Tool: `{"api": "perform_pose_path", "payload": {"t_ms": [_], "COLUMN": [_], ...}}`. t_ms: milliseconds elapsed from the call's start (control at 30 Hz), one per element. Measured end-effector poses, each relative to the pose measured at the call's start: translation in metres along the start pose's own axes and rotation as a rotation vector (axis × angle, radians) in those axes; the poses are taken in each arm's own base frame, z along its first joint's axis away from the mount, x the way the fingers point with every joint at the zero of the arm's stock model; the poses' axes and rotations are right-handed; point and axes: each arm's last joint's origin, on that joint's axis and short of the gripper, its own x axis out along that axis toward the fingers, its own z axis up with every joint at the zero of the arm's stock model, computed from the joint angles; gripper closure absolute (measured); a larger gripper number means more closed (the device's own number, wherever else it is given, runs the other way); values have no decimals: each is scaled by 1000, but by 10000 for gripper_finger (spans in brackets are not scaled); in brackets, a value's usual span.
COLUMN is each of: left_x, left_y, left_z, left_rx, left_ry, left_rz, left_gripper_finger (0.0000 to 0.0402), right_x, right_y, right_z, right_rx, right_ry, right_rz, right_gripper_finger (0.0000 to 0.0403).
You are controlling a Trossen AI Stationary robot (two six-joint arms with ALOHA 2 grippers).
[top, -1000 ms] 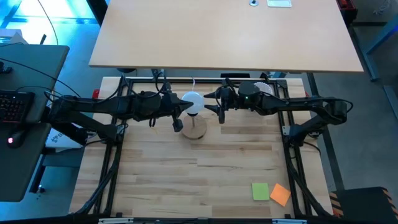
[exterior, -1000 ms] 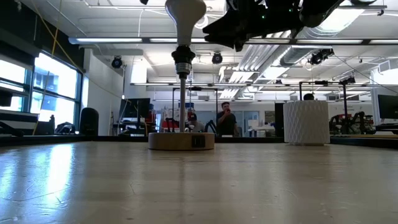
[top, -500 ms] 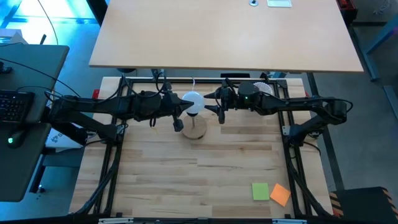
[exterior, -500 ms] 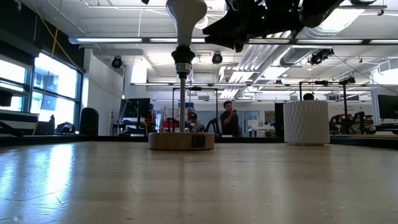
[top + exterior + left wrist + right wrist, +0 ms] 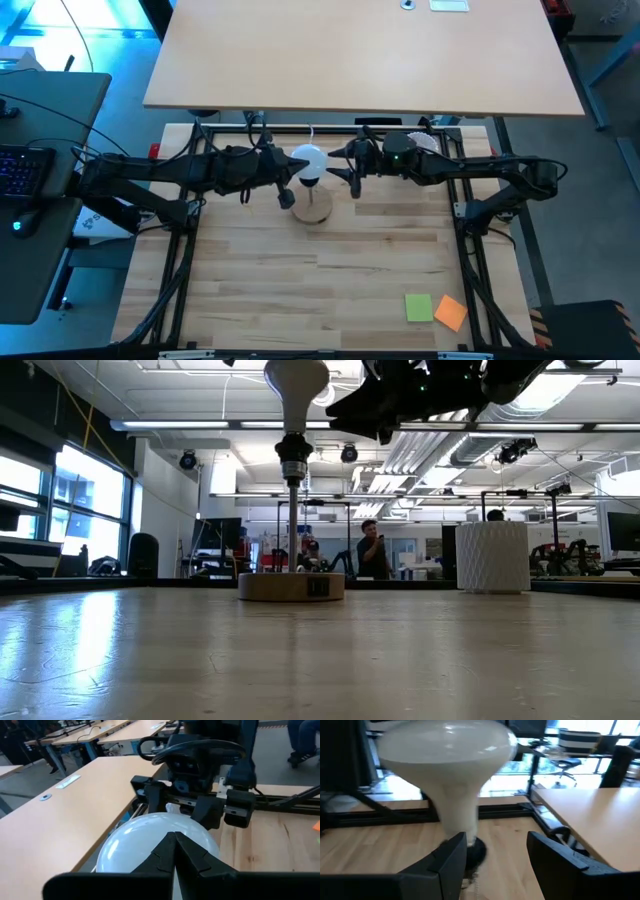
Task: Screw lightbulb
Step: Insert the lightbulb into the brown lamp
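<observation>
Nearby, white cup [image 5: 492,557], 2 sticky notes [image 5: 435,309]

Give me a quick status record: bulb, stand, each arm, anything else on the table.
lightbulb: upright, screw base down in the socket atop the post
wooden stand: round base near the table's far edge, thin post rising from it
left gripper: at the bulb's left side, jaws close together against the globe
right gripper: just right of the bulb, jaws open, not touching it
white ribbed cup: standing at the far right
sticky notes: green and orange, near right corner
</observation>
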Motion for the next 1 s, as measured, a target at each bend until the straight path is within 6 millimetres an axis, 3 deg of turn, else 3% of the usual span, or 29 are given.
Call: {"api": "perform_pose_path", "payload": {"t_ms": [500,800,1000], "left_x": [-1,-1,-1], "left_y": [-1,-3,-3], "left_z": [-1,-1,-1], "left_rx": [2,5,4], "left_ry": [9,12,9], "left_rz": [-3,-8,-7], "left_gripper_finger": [402,401,402], "right_x": [-2,-29,-16], "right_y": [4,16,15], "right_z": [6,49,87], "right_rx": [-25,-57,-52], "right_ry": [-32,-167,-73], "right_rz": [-30,-29,71], "right_gripper_finger": [199,199,199]}}
